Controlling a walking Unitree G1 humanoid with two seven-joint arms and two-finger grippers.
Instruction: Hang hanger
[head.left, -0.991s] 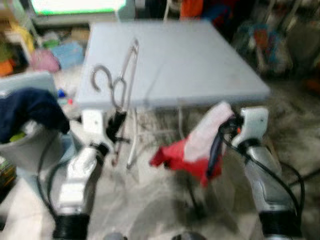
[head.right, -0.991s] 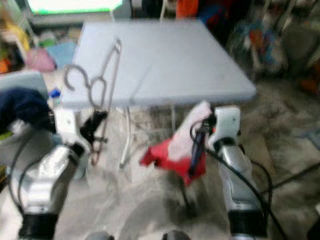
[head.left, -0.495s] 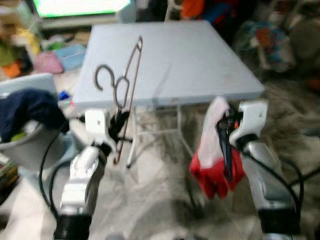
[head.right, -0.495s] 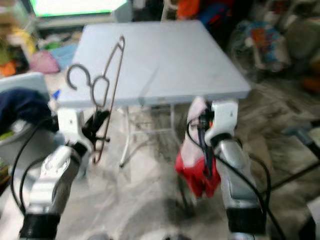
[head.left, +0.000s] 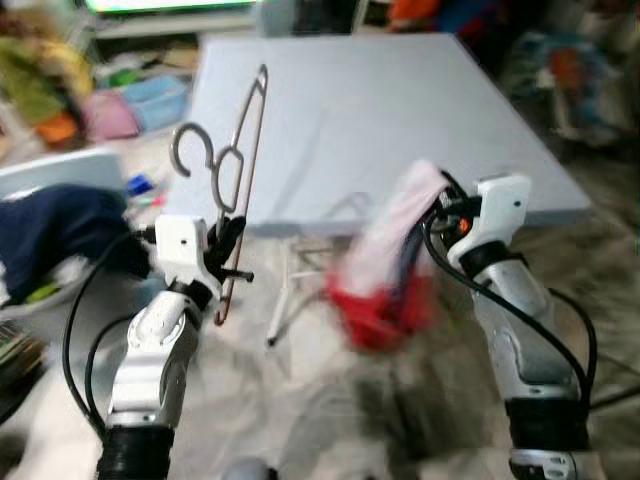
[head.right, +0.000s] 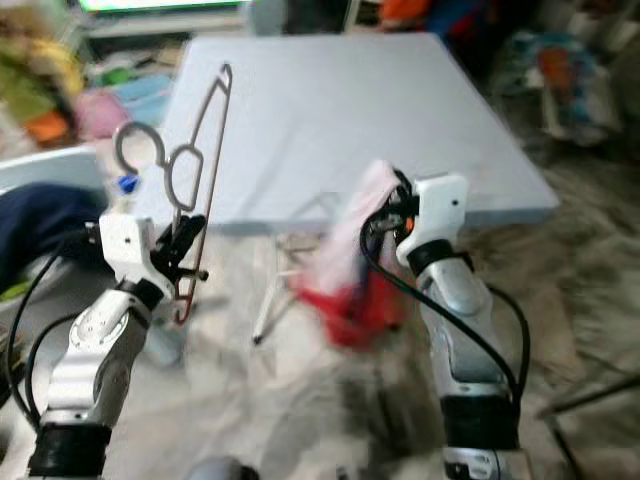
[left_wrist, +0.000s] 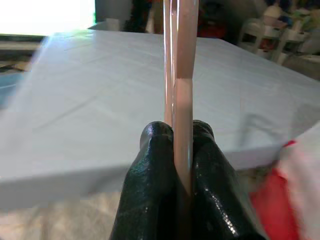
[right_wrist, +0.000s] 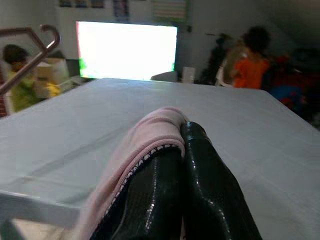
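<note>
While the left gripper (head.left: 228, 255) pinches a shoulder arm of a metal hanger (head.left: 232, 170) between its pressed-together black fingers (left_wrist: 150, 190), the right gripper (head.right: 385, 215) is closed on a pink-and-red garment (head.left: 385, 270) that droops below it in a blur. Above the left gripper the hanger stands nearly upright, one shoulder end uppermost, just in front of the near edge of a grey folding table (head.left: 400, 110); the right wrist view catches that end off to that gripper's side, well apart from the cloth. Just beyond both grippers lies the tabletop, and down beside the left arm sits a bin (head.left: 70, 175) holding dark clothing (head.left: 60, 225).

Done well, this step probably means keeping the left grip firm so the thin shoulder arm cannot twist, holding the hanger steady and square to the garment, then bringing the right gripper across slowly, so the fabric's opening meets one shoulder of the frame rather than snagging the hook. Letting the cloth stop swinging first should help alignment.
</note>
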